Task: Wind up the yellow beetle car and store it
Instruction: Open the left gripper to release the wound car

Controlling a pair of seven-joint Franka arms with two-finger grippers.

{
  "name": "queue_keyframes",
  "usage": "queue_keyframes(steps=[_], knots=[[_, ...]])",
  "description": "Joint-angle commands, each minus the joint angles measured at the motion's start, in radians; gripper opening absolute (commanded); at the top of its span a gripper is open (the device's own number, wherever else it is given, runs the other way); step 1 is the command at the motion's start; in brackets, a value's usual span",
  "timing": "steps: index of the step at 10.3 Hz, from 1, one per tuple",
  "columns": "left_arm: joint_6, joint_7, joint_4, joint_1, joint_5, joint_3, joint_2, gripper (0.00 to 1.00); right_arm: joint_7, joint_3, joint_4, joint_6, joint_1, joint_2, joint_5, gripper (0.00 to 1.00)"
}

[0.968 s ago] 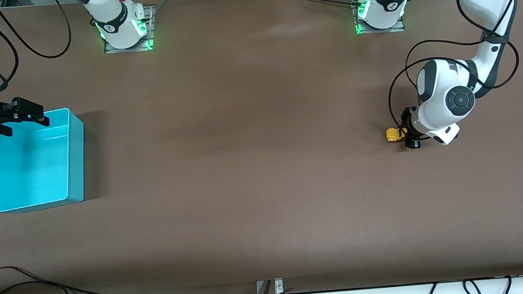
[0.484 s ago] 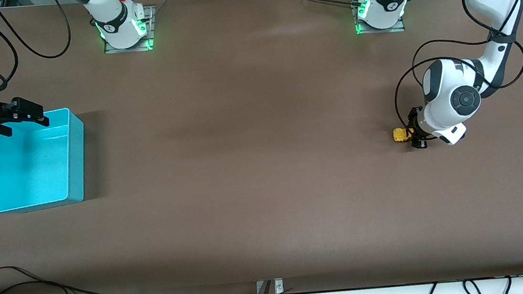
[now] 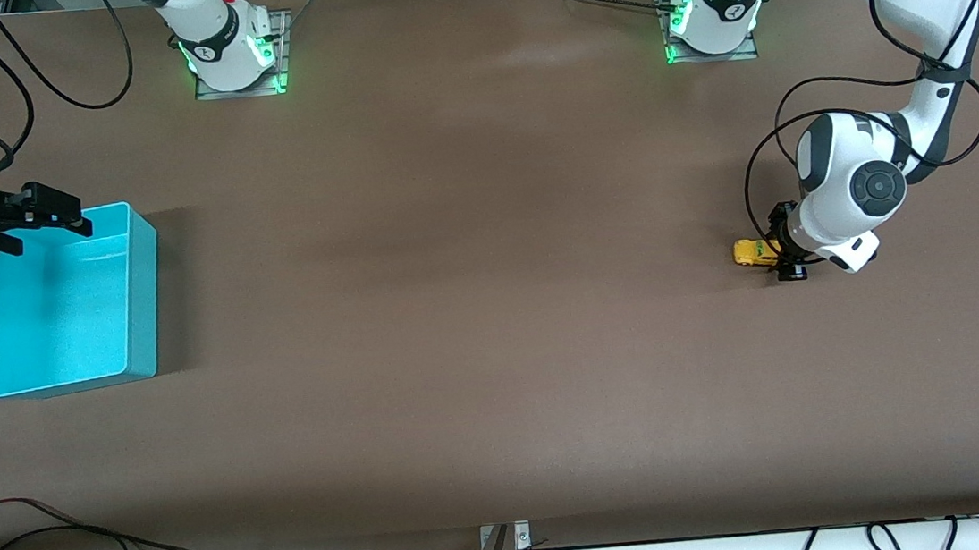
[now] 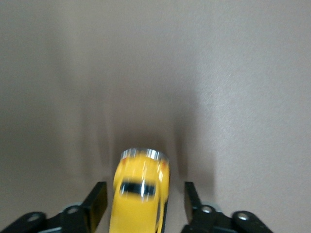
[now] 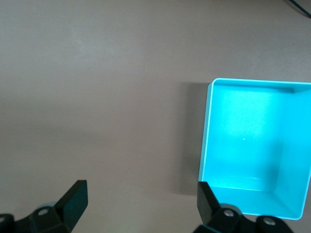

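The yellow beetle car [image 3: 751, 251] stands on the brown table at the left arm's end. In the left wrist view the yellow beetle car [image 4: 141, 191] sits between the two black fingers [image 4: 99, 199] with a gap on each side. My left gripper [image 3: 781, 247] is open and low at the table, straddling the car's rear. My right gripper [image 3: 45, 230] is open and empty, waiting over the edge of the turquoise bin [image 3: 145, 290] nearest the robot bases. The bin also shows in the right wrist view [image 5: 206, 145], and nothing is in it.
The two arm bases [image 3: 232, 44] [image 3: 711, 11] with green lights stand along the table edge farthest from the front camera. Loose black cables [image 3: 76, 548] lie by the edge nearest that camera. Bare brown table spans between the car and the bin.
My left gripper has moved toward the left arm's end of the table, taking the car with it at first. The car now sticks out farther from the fingers. The right arm has not moved.
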Motion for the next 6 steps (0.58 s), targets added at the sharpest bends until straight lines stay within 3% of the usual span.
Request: queue_keyframes(steps=[1, 6], knots=[[-0.025, 0.007, 0.015, 0.007, 0.019, -0.002, -0.032, 1.00, -0.020, -0.007, 0.003, -0.001, 0.000, 0.004, 0.021, 1.00], [-0.078, 0.066, 0.030, 0.004, 0.017, -0.011, -0.086, 1.00, -0.020, -0.009, 0.002, 0.004, 0.002, 0.013, 0.021, 1.00]])
